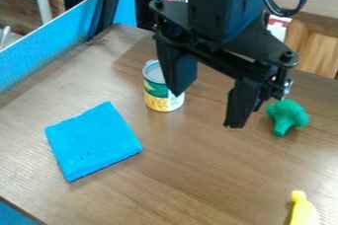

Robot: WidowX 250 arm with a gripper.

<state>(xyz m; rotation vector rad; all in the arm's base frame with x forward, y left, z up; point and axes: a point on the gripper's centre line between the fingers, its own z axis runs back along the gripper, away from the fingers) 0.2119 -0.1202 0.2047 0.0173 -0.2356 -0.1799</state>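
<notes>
A: What does the camera view show?

B: A black robot arm enters from the top edge. Its claw [204, 110] hangs over a brown wood-grain surface [198, 184], its two fingers spread wide apart.

A: What is nearest to it?

B: An upright can [158, 101] with a green and yellow label, partly hidden by the finger on the picture's left. I cannot tell whether they touch. Green toy broccoli [289, 113] lies near the other finger, toward the picture's right edge.

A: And around them?

B: A bright blue folded cloth [92, 142] lies flat, nearer the camera and to the left of the can. At the lower right, a yellow, banana-like item [304, 212] is cut off by the bottom edge.
</notes>
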